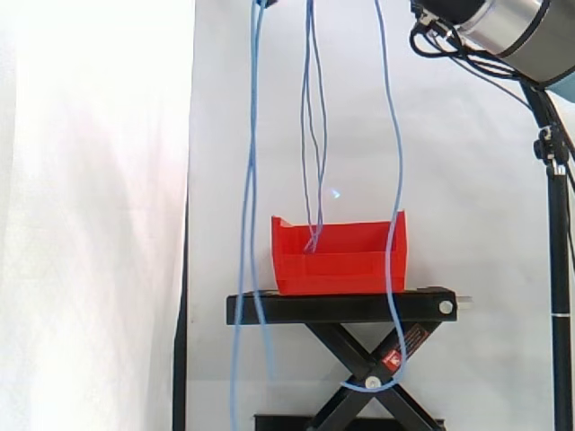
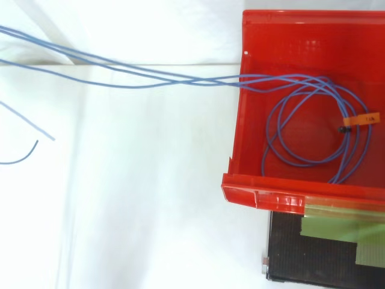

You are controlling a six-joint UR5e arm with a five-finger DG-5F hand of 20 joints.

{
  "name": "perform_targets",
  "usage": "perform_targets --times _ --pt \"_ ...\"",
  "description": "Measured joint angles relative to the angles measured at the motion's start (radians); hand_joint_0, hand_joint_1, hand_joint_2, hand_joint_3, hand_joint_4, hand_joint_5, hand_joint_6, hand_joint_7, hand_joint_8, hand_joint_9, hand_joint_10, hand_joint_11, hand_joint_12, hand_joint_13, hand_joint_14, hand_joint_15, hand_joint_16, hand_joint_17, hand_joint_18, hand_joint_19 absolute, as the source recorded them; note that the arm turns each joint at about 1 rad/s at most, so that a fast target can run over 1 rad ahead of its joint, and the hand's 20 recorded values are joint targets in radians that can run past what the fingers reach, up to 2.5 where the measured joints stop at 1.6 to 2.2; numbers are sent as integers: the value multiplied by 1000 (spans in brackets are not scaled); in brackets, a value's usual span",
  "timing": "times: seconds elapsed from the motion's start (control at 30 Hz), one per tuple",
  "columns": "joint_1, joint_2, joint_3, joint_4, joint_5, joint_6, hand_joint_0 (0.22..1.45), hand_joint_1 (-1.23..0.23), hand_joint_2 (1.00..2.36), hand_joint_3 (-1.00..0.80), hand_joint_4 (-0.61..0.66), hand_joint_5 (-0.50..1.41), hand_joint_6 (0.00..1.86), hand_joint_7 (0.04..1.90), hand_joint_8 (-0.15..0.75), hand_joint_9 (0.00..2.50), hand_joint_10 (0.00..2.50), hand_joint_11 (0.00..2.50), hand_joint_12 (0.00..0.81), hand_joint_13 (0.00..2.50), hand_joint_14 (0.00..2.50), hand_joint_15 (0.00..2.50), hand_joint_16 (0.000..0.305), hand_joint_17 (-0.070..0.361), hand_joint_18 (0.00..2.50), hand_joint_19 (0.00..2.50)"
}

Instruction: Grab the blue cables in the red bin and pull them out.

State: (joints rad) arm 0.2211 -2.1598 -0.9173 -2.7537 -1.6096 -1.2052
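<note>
A: Status on the blue cables [image 2: 207,80]?
B: Partly out. Top view: several loops lie on the floor of the red bin [image 2: 264,195], right half of the frame. An orange tag [image 2: 368,118] sits on the loops near the right edge, with a small black bit just left of it.
A: And the rest?
B: A bundle of strands crosses the bin's left wall near its middle and runs to the upper left of the frame, fanning apart. Two loose lengths at far left, mid-height, one ending in a dark curved tip.
A: Side view?
B: The bin sits on the black stand [image 1: 341,307], centre, lower half. Strands drop from the top edge. The middle pair goes down into the bin. The right strand runs down across the bin's right end, goes below the stand deck and curls by the scissor pivot. The left strands hang clear of the bin, past the stand's left end, to the bottom edge.
A: Hand state? Clenched, released?
B: Cannot tell. The arm [image 1: 512,31] enters at the upper right corner, and the cables leave through the top edge. There is a small dark piece [image 1: 263,3] at the top edge where the left strands meet; I cannot tell what it is.
A: Anything else?
B: Black pole [image 1: 559,224] down the right edge, side view. Greenish tape [image 2: 337,227] on the stand below the bin's front lip, top view. White curtain [image 1: 90,224] behind.
</note>
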Motion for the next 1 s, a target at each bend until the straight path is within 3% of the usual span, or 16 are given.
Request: perform_targets --times 0.67,0.87,1.0 --pt "-12 0 -11 95 -233 -166 928 -957 1004 -905 186 779 607 702 257 870 1524 1427 308 1053 1294 1302 38 85 759 1146" --pt "-13 0 -14 105 -239 -159 929 -957 1004 -906 179 779 606 704 262 870 1529 1398 306 1051 1294 1291 38 85 756 1153" --pt "-11 0 -14 98 -206 -111 929 -958 1005 -905 184 780 605 705 255 869 1525 1413 308 1052 1302 1296 38 85 756 1156"
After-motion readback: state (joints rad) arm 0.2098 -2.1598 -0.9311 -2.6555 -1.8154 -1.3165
